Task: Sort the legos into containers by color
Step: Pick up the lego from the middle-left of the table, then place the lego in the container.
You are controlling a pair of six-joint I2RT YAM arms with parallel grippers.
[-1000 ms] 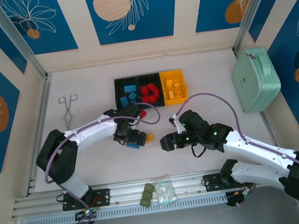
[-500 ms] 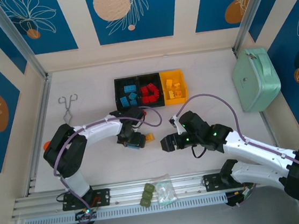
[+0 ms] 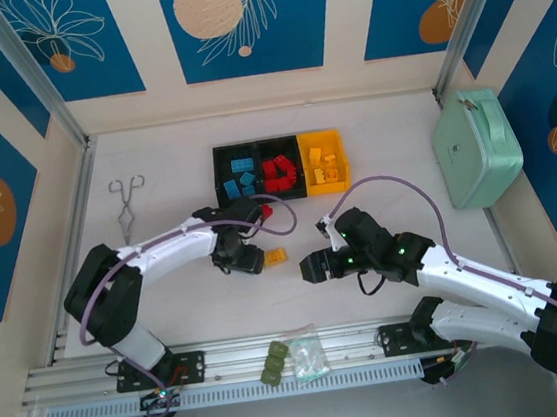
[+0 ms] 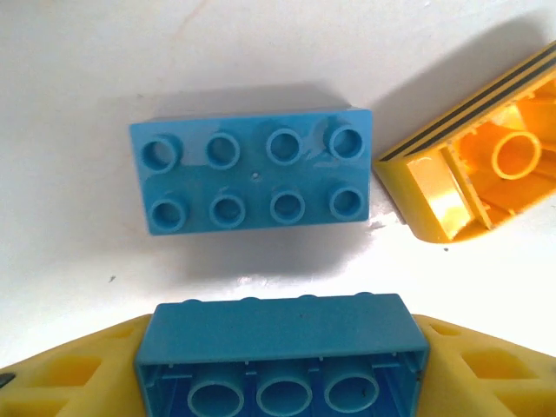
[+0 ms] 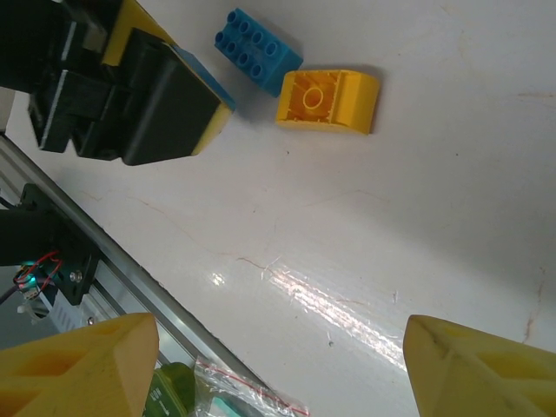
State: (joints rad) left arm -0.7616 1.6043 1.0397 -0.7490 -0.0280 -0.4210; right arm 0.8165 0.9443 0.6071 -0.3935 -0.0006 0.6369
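White tabletop [image 4: 69, 69], hollow-bottomed blue lego [image 4: 282, 356]

Found open table [image 3: 171, 150] left of the containers [image 3: 281, 169], bar tongs [image 3: 127, 206]. Saw the gap between left gripper [image 3: 252, 262], clamped on a held blue lego [image 4: 282, 347], and right gripper [image 3: 305, 267] narrowed by yellow lego [image 3: 277, 256]. Walled right by mint case [image 3: 476, 146].

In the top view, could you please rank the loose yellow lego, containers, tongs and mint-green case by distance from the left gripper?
From the left gripper, gripping a blue lego:
1. yellow lego, just right
2. containers, behind
3. tongs, back left
4. mint-green case, far right
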